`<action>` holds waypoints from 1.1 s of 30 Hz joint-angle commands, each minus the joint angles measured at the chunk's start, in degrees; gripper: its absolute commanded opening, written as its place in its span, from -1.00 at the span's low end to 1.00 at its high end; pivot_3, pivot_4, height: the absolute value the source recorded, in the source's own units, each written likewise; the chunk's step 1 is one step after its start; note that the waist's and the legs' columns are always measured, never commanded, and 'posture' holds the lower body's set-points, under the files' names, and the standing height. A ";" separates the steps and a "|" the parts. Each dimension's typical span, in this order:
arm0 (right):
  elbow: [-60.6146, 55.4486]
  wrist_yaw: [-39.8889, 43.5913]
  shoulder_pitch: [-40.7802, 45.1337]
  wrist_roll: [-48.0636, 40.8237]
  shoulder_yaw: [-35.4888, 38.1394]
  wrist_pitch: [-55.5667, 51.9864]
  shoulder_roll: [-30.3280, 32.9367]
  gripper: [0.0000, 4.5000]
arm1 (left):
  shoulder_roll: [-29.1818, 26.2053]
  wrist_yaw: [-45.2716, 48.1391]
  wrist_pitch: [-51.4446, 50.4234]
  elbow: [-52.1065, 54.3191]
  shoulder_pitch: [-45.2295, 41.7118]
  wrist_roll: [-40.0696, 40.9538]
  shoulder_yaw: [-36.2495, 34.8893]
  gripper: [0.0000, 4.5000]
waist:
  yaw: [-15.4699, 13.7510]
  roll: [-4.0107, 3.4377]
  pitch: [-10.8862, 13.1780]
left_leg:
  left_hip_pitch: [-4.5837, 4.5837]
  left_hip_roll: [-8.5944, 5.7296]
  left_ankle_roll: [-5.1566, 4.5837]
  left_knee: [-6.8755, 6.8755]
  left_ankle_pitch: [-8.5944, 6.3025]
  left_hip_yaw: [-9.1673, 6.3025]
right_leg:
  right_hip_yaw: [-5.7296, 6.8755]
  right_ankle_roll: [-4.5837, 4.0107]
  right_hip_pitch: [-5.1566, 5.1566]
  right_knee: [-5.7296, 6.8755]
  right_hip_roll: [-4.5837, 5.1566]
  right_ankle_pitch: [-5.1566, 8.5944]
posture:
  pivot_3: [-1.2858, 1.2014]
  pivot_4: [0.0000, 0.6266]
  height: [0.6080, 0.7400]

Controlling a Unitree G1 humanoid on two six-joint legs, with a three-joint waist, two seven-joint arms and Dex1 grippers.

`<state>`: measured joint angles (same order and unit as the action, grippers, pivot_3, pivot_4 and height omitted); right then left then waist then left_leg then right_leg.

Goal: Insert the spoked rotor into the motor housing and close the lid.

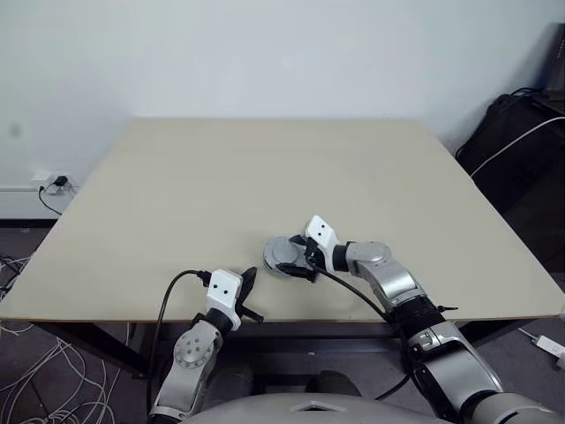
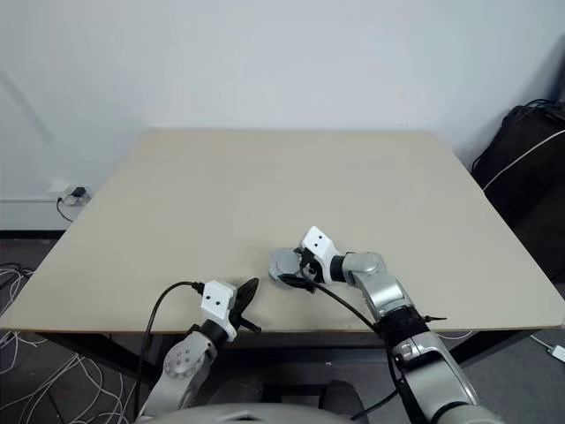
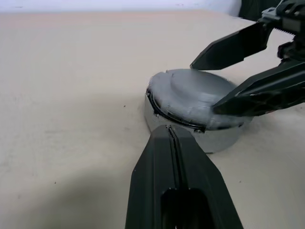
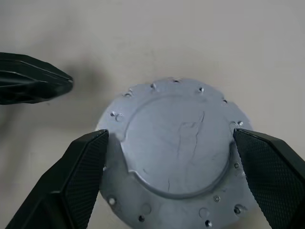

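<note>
Right gripper [image 4: 169, 143] stands spread wide, one finger on either side of the lid [image 4: 178, 150], straddling its rim without clamping it. Between those fingers the silver lid sits slightly askew atop the motor housing [image 3: 219, 136] on the table [image 1: 265, 177]. Left gripper [image 3: 167, 131], fingers pressed together and empty, points at the housing's near side, just short of it.

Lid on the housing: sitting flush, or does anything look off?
Not flush. In the left wrist view the lid sits tilted on the motor housing, with a dark gap along its near edge. The right gripper straddles it with fingers open.
</note>
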<state>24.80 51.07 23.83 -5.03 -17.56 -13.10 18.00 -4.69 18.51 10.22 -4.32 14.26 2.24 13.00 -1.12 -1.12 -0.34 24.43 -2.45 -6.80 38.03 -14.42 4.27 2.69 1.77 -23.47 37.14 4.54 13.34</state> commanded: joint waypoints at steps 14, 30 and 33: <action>-1.42 0.32 0.77 -0.90 1.78 -2.28 -0.99 0.46 | 0.32 0.02 0.77 1.43 -1.07 -0.06 0.14 -1.00 | 0.04 -0.05 -0.03 | 0.00 0.00 0.00 -0.01 0.00 0.00 | -0.01 0.00 -0.01 0.00 0.00 0.00 | 0.03 -1.00 1.00; -2.66 -3.34 -1.01 0.15 2.82 -1.71 -2.79 0.46 | 0.35 0.12 0.77 1.51 -0.89 -0.07 0.33 -1.00 | 0.06 -0.05 -0.03 | 0.00 0.00 0.00 -0.05 0.00 0.00 | -0.01 0.00 -0.03 -0.02 -0.01 0.00 | 0.03 -1.00 1.00; -2.49 -4.15 -1.09 0.17 3.18 -1.37 -3.26 0.46 | 0.38 -0.01 0.46 1.90 -0.84 -0.08 0.33 -1.00 | 0.08 -0.05 -0.03 | 0.00 0.00 0.00 -0.05 0.00 0.00 | -0.01 0.00 -0.03 -0.01 -0.01 0.00 | 0.03 -1.00 1.00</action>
<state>24.00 47.47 22.23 -4.73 -15.36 -15.35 15.09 -4.67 18.72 10.30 -4.34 14.00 2.25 13.04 -1.04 -1.17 -0.37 24.44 -2.46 -6.80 37.98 -14.42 4.27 2.68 1.78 -23.49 37.13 4.53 13.34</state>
